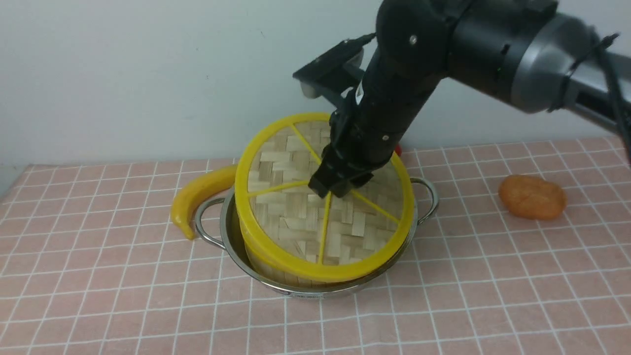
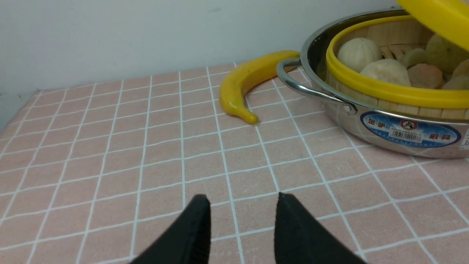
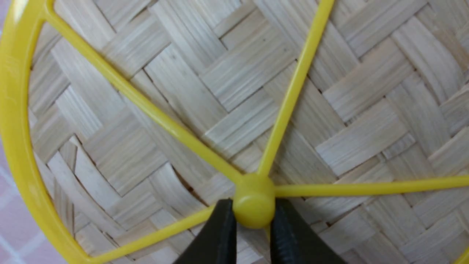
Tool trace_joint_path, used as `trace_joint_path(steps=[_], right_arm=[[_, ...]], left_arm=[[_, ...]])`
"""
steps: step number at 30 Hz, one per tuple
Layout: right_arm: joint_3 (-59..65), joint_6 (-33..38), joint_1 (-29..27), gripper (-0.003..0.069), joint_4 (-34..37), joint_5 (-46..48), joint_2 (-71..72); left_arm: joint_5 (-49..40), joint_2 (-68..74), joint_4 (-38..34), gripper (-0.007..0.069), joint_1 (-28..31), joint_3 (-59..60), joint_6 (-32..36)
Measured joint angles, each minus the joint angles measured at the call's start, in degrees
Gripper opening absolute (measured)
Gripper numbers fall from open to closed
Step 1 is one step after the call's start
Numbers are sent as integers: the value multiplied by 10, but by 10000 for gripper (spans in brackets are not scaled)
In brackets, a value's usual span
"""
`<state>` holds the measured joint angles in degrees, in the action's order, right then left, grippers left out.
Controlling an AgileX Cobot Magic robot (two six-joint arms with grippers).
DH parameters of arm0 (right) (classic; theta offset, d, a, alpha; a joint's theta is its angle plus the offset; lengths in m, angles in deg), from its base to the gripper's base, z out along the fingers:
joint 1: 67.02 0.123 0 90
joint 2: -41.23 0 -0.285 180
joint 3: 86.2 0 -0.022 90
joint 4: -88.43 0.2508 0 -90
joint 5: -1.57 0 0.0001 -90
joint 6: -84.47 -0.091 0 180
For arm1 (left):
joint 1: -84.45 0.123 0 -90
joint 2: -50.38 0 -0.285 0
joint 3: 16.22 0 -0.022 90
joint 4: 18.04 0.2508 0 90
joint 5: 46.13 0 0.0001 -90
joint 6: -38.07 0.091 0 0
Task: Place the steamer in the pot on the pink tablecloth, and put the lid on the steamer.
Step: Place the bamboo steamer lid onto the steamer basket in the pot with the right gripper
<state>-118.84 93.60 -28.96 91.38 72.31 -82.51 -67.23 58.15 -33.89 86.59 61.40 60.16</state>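
Your robot's right arm (image 1: 443,44) is made of fat round black tubes, with one shiny grey part (image 1: 542,64), a thin black cable (image 1: 611,84) beside it, a few tiny silver screws (image 1: 413,39) and a small white mark (image 1: 360,91). A flat black box (image 1: 328,61) sticks out by the wrist, and the right gripper (image 1: 334,190) at the end is black and blocky. The left gripper (image 2: 242,205) has two black fingers (image 2: 196,231) that get thin at the tips, and the right one's fingers (image 3: 216,234) are black too, with fine little ridges inside.
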Motion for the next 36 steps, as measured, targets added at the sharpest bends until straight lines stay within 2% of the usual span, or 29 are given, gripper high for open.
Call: trace_joint_path(steps=[4,10,16,36], right_arm=[[0,37,4,134,-43,0,-12],[0,63,4,134,-46,-6,-12],[0,104,5,134,-38,-55,-15],[0,138,6,122,-30,-114,-45]], left_arm=[[0,0,0,243,0,0,0],[0,0,0,243,0,0,0],[0,0,0,243,0,0,0],[0,0,0,243,0,0,0]])
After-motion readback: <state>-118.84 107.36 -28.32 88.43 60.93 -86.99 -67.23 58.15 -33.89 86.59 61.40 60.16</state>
